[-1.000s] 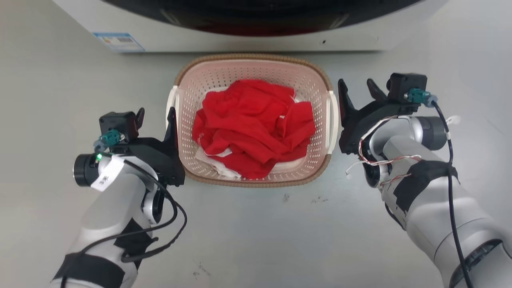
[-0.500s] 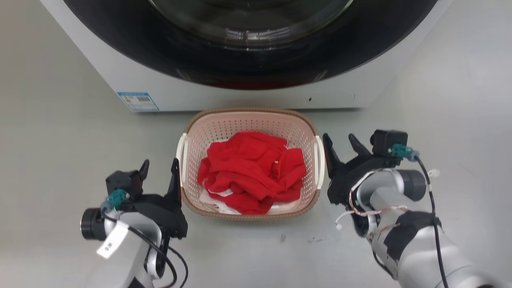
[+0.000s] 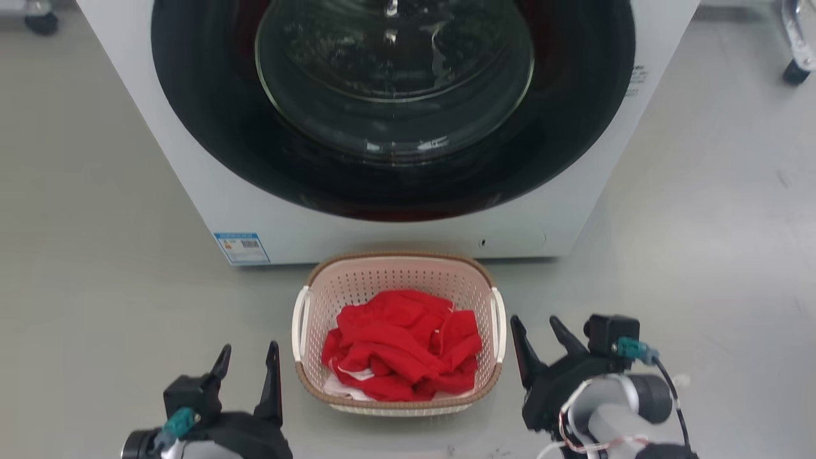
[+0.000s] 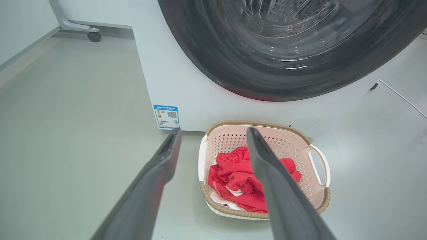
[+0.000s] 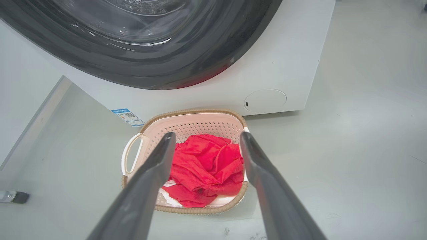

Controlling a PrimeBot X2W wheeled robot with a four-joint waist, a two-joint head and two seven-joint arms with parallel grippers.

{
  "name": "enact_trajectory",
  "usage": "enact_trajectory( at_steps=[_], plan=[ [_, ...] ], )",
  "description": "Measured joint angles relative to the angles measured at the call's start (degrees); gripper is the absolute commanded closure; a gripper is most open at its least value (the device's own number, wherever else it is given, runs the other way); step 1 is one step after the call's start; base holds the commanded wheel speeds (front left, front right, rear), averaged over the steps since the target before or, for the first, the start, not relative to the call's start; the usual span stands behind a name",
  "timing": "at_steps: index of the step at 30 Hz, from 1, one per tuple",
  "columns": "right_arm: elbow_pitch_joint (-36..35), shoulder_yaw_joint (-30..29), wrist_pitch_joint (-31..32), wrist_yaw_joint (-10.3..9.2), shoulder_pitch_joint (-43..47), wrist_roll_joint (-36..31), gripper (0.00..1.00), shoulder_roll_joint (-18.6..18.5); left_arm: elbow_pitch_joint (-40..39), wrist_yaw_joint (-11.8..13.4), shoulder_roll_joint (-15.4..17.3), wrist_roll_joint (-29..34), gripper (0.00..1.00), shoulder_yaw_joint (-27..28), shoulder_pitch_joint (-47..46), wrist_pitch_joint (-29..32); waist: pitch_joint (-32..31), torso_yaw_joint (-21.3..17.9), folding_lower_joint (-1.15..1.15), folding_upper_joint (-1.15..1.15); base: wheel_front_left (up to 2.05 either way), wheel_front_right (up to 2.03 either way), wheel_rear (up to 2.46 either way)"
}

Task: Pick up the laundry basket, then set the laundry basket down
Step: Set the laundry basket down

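Note:
The laundry basket (image 3: 395, 255) stands on the grey floor right in front of the washer, pale pink and perforated, with a brown woven rim and white side handles. Crumpled red clothes (image 3: 401, 341) over some white cloth lie inside it. My left gripper (image 3: 249, 357) is open just off the basket's left handle, touching nothing. Off the right side, my right gripper (image 3: 534, 328) is open too, with a small gap to the right handle (image 3: 499, 322). The left wrist view has the basket (image 4: 260, 124) beyond my open left gripper (image 4: 214, 131). The right wrist view looks past my open right gripper (image 5: 207, 135) at the basket (image 5: 190, 112).
A white front-loading washer (image 3: 210, 191) with a shut dark round door (image 3: 395, 95) rises directly behind the basket, a blue label (image 3: 241, 247) at its lower left. Caster wheels (image 3: 795, 71) stand at the far corners. Open floor lies left and right.
The head view has swung up and back, bringing the washer door into sight. Against the basket, both grippers now sit nearer its handles than its front corners. Both stay open.

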Motion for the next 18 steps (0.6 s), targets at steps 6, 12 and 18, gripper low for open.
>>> enact_trajectory(
  at_steps=[6,12,18],
  plan=[
    [-6.5,-2.8,0.0,-0.58,7.5,-3.3,0.0,-1.6,-6.6,0.2,0.0,2.7,0.0,1.6,7.2,0.0,-4.5,-0.2,0.0,0.0,0.0,0.0,0.0],
    [-14.3,-6.5,0.0,-1.01,12.7,-7.4,0.0,-2.6,-11.9,0.5,0.0,4.0,0.0,4.0,12.0,0.0,-7.4,-0.5,0.0,0.0,0.0,0.0,0.0],
    [-21.6,-10.0,0.0,-1.08,17.7,-12.0,0.0,-2.9,-16.4,0.5,-0.4,5.8,0.0,6.2,16.8,0.0,-8.7,-0.9,0.01,0.0,0.0,0.0,0.0]
  ],
)
